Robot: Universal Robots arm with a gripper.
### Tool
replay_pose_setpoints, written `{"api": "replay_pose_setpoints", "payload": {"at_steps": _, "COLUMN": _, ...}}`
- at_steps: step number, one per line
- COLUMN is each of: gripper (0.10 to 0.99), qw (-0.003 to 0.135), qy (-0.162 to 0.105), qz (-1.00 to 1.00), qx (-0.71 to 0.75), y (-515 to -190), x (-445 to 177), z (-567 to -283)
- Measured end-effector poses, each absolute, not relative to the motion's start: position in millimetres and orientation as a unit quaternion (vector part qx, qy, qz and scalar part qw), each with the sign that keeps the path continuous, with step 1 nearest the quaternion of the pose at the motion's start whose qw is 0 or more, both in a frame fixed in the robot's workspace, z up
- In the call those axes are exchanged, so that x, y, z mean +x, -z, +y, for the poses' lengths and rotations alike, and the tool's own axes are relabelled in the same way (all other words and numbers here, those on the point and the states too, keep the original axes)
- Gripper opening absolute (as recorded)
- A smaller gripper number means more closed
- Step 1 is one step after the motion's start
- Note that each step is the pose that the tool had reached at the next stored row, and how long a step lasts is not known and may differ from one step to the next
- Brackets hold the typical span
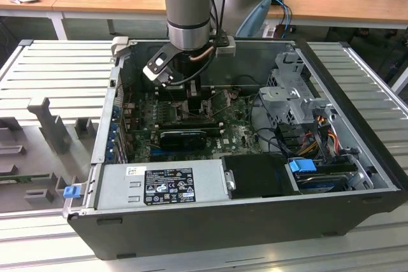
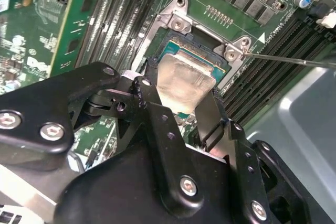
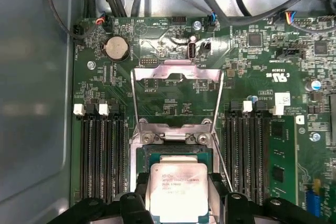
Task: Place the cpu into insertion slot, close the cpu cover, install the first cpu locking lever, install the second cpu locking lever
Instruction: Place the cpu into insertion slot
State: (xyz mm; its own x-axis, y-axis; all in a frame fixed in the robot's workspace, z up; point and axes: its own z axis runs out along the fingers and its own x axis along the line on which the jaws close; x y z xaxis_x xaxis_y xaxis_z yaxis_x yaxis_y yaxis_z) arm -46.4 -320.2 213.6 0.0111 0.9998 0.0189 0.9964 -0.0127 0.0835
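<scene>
Cpu (image 3: 178, 195), pale and square, sits between the fingers of our claw (image 3: 179, 190), which we see clenched on two of its sides, right over the insertion slot (image 3: 173, 149). We cannot tell whether the cpu is seated. Just beyond the claw's fingertips, the cpu cover (image 3: 178, 71) stands swung open over the green board (image 3: 105, 93).

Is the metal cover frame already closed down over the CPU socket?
No: in the first wrist view the thin silvery square cover frame stands swung open, and the black pincer grips the pale square chip.
</scene>
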Motion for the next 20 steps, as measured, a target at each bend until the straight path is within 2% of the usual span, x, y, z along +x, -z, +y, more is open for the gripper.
{"api": "replay_pose_setpoints", "payload": {"at_steps": 20, "gripper": 0.525, "qw": 0.023, "qy": -0.036, "qz": 0.699, "qx": 0.714, "y": -201.9, "x": -46.4, "z": -318.5}}
